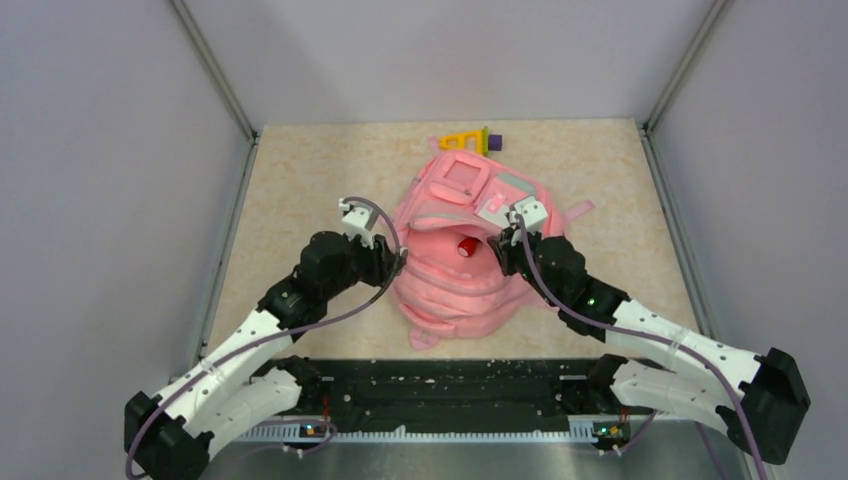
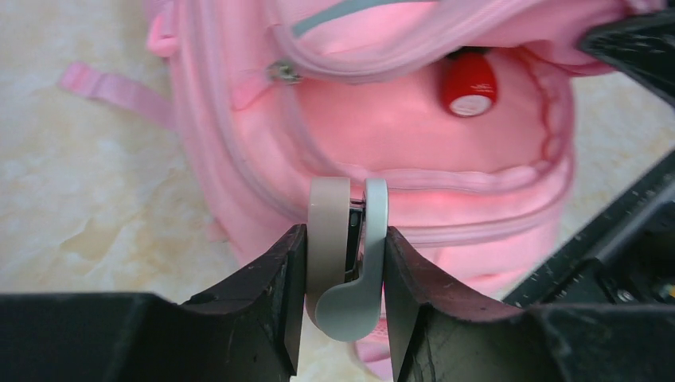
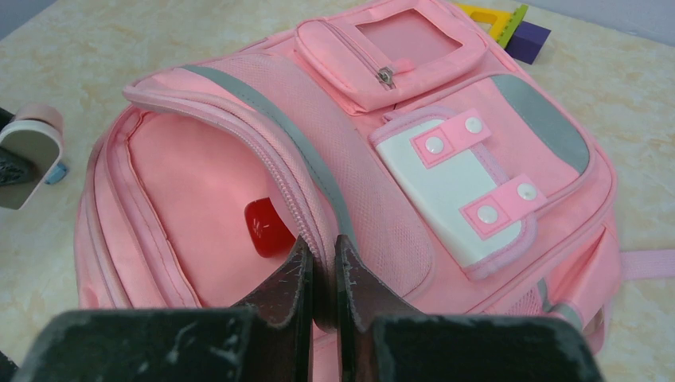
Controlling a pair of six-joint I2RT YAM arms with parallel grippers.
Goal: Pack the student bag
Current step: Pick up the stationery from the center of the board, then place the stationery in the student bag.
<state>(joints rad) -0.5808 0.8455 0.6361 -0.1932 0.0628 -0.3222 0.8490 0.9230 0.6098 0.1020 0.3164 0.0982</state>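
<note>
Bag: the student bag (image 1: 450, 300) is lying on the table (image 1: 300, 190) between the two arms, its main compartment (image 1: 450, 262) gaping upward.
Left pincer: the left gripper (image 2: 345, 239) is clamping a small beige-and-white item (image 2: 328, 219) edge-on between both fingers.
Right pincer: the right gripper (image 3: 320, 259) is pinching the bag's upper zip rim, fingers nearly together, propping the mouth open.
Deciding relation: the opening is lying straight ahead of the left gripper, just beyond the item (to its right in the overhead view). The mouth's long axis is running crosswise to that approach, so the item is probably needing to travel forward and down.
Nearer arm: both are sitting at the rim; only the left is carrying anything.
Inside: a red object (image 2: 470, 83) is resting deep in the compartment.
Writing: nothing readable is showing; the white patch (image 3: 446, 187) is bearing only pink snap tabs.
</note>
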